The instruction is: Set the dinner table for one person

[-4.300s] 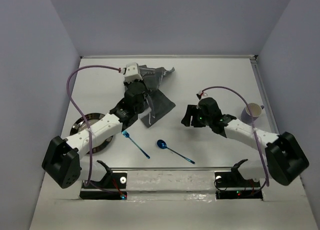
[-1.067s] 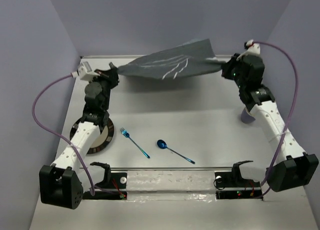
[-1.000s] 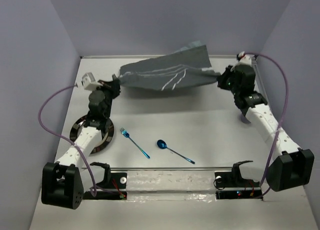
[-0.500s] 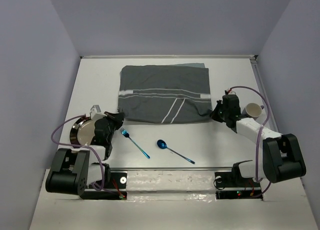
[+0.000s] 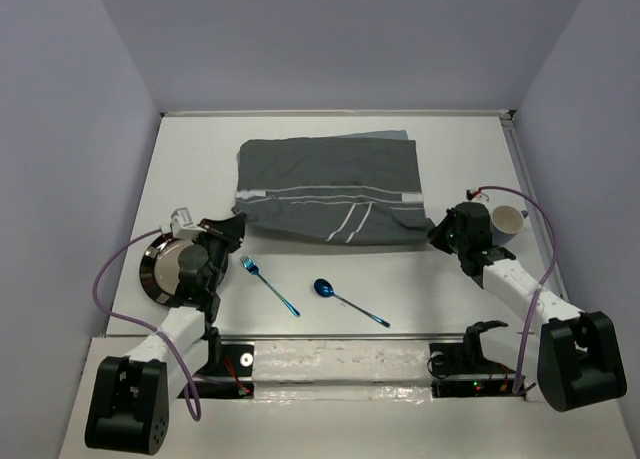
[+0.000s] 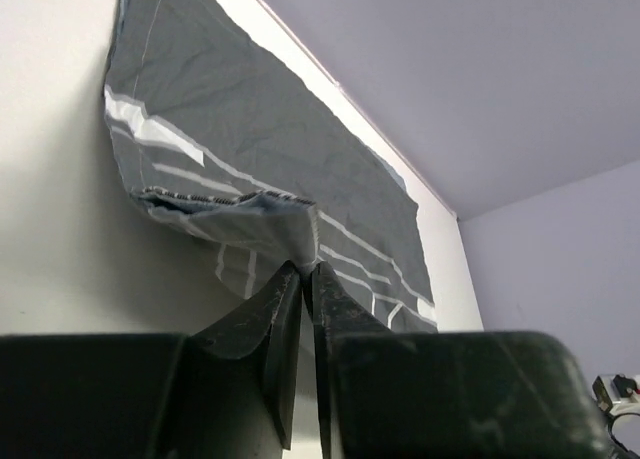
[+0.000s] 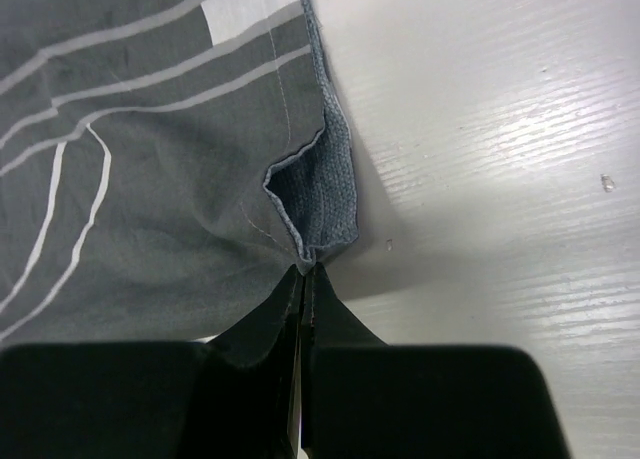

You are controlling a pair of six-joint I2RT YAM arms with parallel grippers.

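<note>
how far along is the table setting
Done: the striped mat lies spread on the dinner table. In hand: the left gripper and right gripper each pinch a near corner, not yet released. Left: plate, fork, spoon and cup all sit off the mat.

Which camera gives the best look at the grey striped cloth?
The top view: the whole cloth shows, spread on the table. The left wrist view sees it slantwise from one corner; the right wrist view shows just one folded corner.
</note>
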